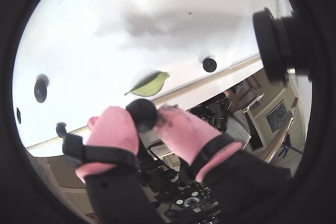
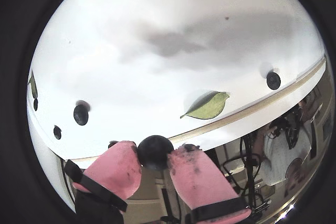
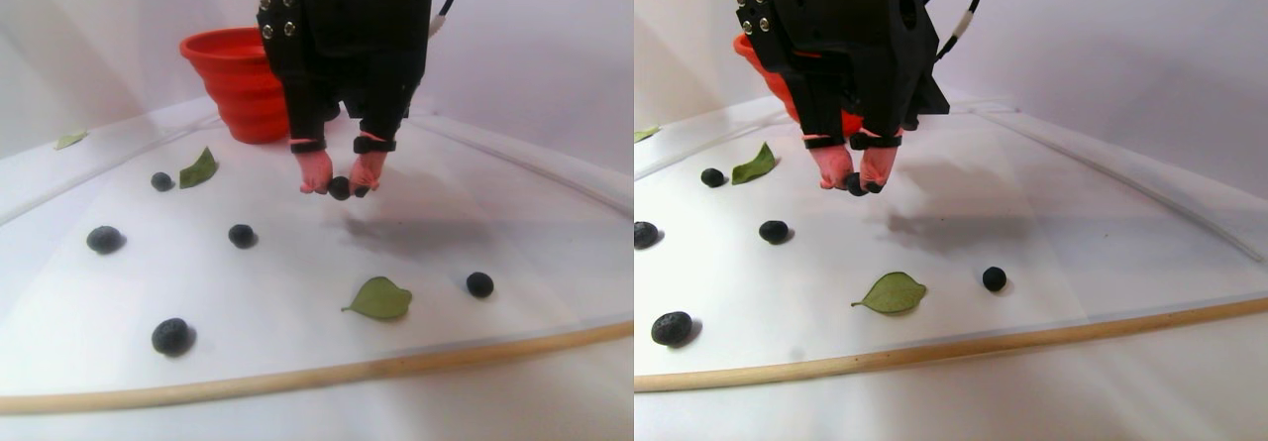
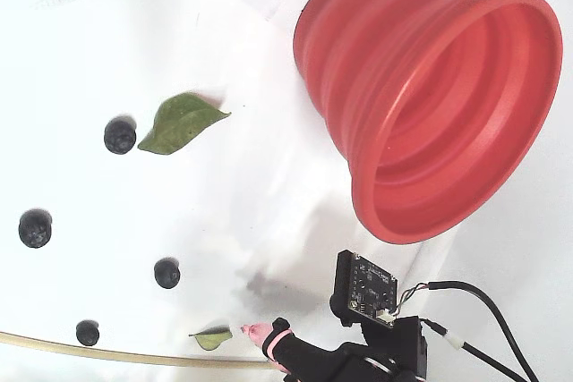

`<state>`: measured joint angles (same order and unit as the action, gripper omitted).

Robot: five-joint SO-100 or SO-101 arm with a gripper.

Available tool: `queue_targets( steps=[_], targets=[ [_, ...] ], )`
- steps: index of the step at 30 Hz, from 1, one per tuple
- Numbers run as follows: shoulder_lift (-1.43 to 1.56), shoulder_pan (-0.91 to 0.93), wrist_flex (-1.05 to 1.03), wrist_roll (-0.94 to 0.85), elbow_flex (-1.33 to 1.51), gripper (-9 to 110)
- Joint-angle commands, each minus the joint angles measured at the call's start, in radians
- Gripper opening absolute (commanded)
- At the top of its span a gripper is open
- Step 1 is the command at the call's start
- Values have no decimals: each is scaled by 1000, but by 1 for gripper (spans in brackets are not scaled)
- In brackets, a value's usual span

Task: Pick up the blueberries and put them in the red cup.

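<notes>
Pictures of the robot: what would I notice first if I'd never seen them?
Probably the big red cup, which stands at the back of the white table. Next, the gripper with pink fingertips pinching one blueberry above the table, while other blueberries and green leaves lie scattered around.

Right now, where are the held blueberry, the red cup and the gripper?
held blueberry [image 2: 155, 152]: a wrist view, its front.
red cup [image 4: 421, 105]: fixed view, ridged outer wall.
gripper [image 1: 143, 121]: a wrist view, between pink fingertips.
</notes>
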<state>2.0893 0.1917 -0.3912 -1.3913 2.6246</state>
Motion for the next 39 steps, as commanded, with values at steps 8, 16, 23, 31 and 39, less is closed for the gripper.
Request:
queue_targets(
  steps=[8,16,23,31,39],
  targets=[
    [170,-25,-140,20,-66,10],
    [244,-64,-230,31,-137,10],
    [290,-100,-308,38,-210,10],
    [365,-133,-385,44,-256,10],
    [425,-135,-439,41,-249,10]
  ],
)
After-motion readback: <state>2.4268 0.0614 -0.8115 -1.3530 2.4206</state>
